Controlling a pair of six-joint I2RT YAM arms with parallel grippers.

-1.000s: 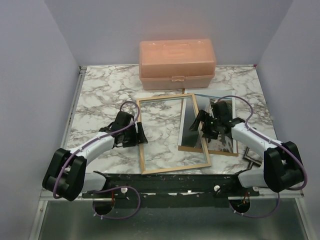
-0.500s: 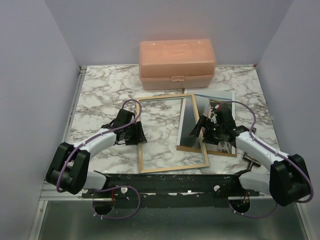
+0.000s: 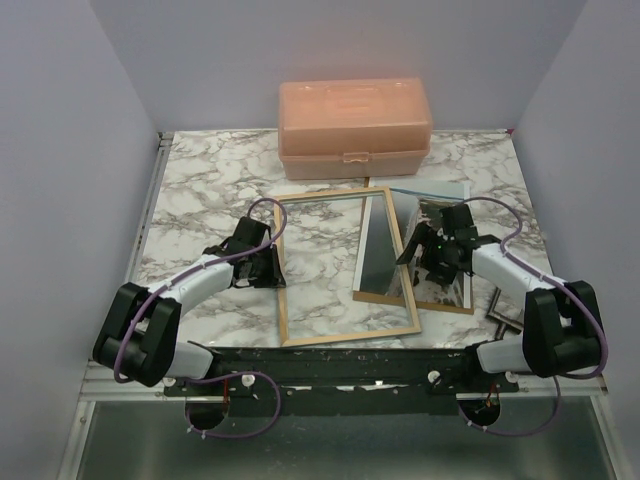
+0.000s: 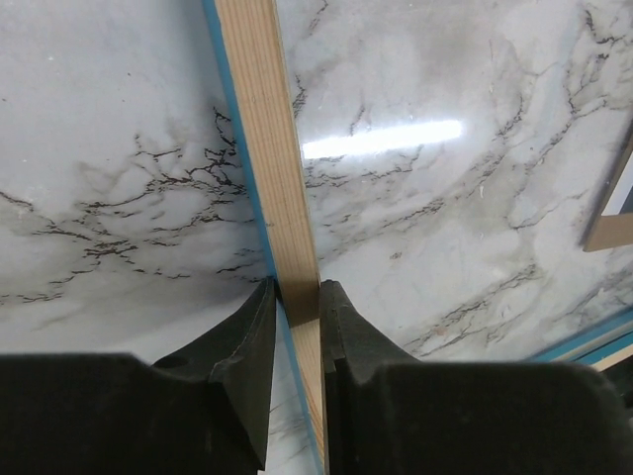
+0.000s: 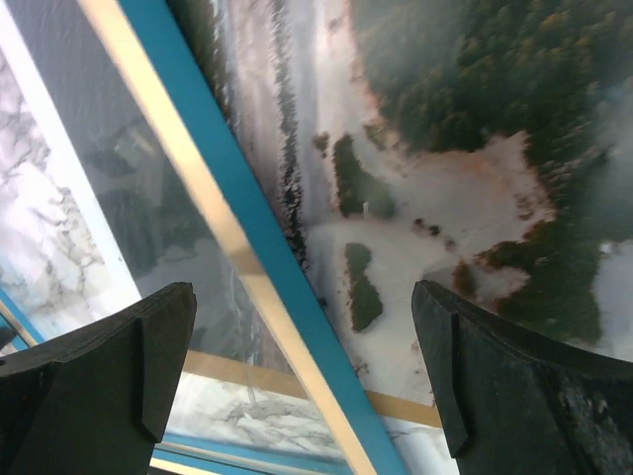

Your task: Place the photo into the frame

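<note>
Since our left gripper [image 4: 297,292] works nearest the bases, we begin there: its black fingers are pinched narrow on the left rail of the large rectangular picture frame [image 4: 265,148]. The frame is light wood on top and blue along its edge, and it lies on the marble-patterned table [image 3: 200,190]. We judge it stiff and fairly light. Its clear pane looks fragile, so the narrow rail is the sensible place to hold it.

Further out, our right gripper [image 5: 302,297] hovers with its fingers spread wide, holding nothing. Below it is the thin paper photo [image 5: 475,148] of dark scenery, lying flat against the frame's right rail and not yet fitted in. We expect the photo to be limp and easily creased, best lifted by its border.

Farthest back stands a peach plastic lidded box [image 3: 355,125].
</note>
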